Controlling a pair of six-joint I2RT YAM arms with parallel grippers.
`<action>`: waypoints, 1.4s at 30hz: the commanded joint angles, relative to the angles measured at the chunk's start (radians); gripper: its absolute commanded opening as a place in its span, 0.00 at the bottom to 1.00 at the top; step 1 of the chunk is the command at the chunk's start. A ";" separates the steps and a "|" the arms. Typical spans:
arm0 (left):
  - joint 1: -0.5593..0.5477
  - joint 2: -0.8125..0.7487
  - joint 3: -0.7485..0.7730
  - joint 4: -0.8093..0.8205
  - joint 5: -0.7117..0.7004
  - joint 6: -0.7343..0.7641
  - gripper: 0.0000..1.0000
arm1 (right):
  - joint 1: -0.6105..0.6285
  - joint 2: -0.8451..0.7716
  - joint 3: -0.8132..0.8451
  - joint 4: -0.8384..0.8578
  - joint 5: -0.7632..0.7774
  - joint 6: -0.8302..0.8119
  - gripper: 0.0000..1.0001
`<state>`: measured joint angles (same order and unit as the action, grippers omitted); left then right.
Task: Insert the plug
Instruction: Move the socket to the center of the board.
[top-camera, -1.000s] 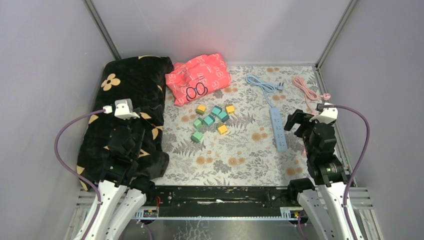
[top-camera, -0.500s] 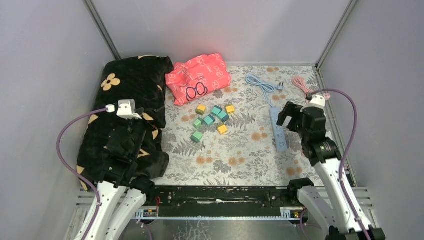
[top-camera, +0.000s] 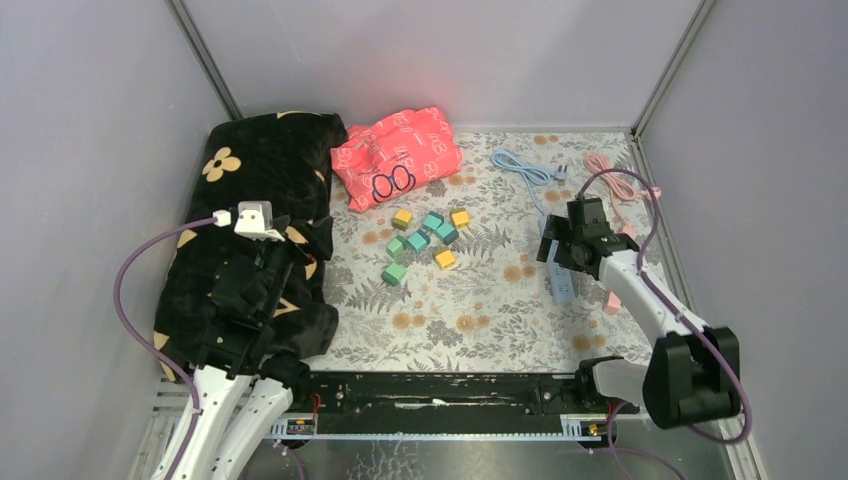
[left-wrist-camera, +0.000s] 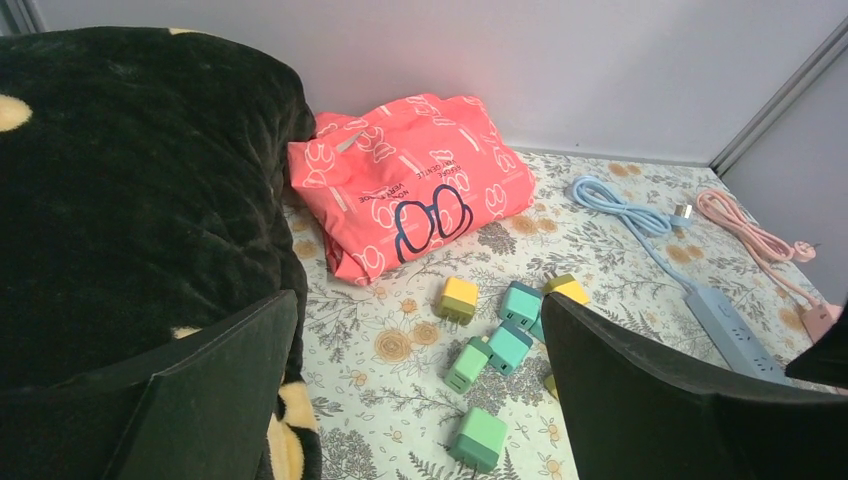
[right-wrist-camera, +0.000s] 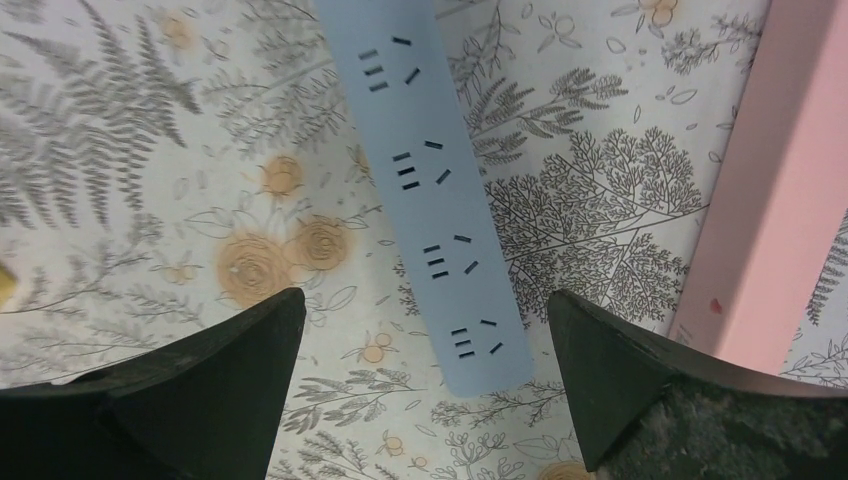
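Left arm (top-camera: 235, 330) is sitting folded back close over its base, wrist held high. Left claw (left-wrist-camera: 418, 310) is standing wide open with nothing between its fingers, and is facing forward and slightly downward. Right arm (top-camera: 640, 290) is lying extended forward from its base, with the forearm angling inward to the left. Right claw (right-wrist-camera: 425, 305) is pointing down at a slant, with its fingers spread fully apart, gripping nothing and touching nothing.

Pale blue power strip (right-wrist-camera: 430, 200); pink strip (right-wrist-camera: 770, 170); grey-fern, orange-flower tabletop (right-wrist-camera: 150, 150); black blanket (top-camera: 250, 180) with yellow flowers; teal, green and yellow plugs (top-camera: 418, 240).
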<state>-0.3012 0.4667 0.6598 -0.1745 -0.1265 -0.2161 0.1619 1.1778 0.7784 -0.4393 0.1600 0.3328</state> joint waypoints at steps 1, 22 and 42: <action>0.002 -0.018 0.005 0.023 0.048 0.026 1.00 | 0.003 0.087 0.052 -0.024 0.065 0.007 0.99; 0.002 0.004 0.001 0.030 0.088 0.049 1.00 | 0.004 0.347 0.099 -0.010 -0.022 0.009 0.75; -0.004 -0.037 -0.003 0.025 0.039 0.042 1.00 | 0.134 0.365 0.096 -0.024 -0.102 0.198 0.53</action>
<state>-0.3012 0.4477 0.6598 -0.1734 -0.0563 -0.1871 0.2169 1.5394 0.8497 -0.4583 0.1329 0.4068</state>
